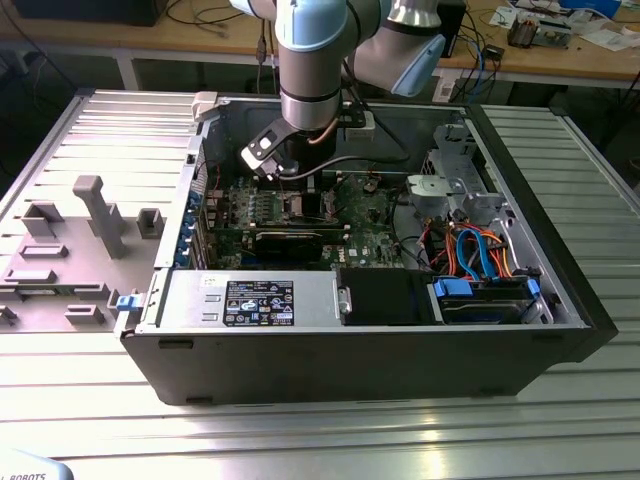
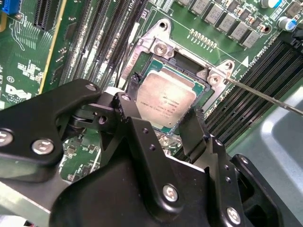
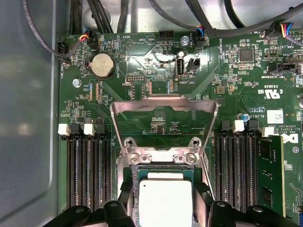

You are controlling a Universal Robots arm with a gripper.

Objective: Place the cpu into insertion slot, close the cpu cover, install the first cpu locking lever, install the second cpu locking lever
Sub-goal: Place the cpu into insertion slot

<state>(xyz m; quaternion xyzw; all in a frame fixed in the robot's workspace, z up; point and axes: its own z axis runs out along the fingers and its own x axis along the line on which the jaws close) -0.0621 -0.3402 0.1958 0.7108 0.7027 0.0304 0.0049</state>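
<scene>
**Cpu in the slot, cover up**

Exterior view, from its left: grey fixture blocks (image 1: pixel 95 215) on the ribbed surface (image 1: pixel 320 440). Next is the open computer case (image 1: pixel 560 290) holding the green board (image 1: pixel 375 215), with orange and blue cables (image 1: pixel 470 250) at its far end.

Second wrist view: the cpu (image 2: pixel 163 101), dull silver on top, lies in the insertion slot (image 2: pixel 185 60). The pincer (image 2: pixel 165 106) is clamped on its two opposite edges.

First wrist view: the cpu cover (image 3: pixel 163 103) is swung open. Memory slots (image 3: pixel 87 175) flank the socket.

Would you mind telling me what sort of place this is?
Probably a robotics or electronics lab: a robot arm reaches into an opened computer case on a ribbed metal table, with cluttered wooden workbenches behind.
</scene>
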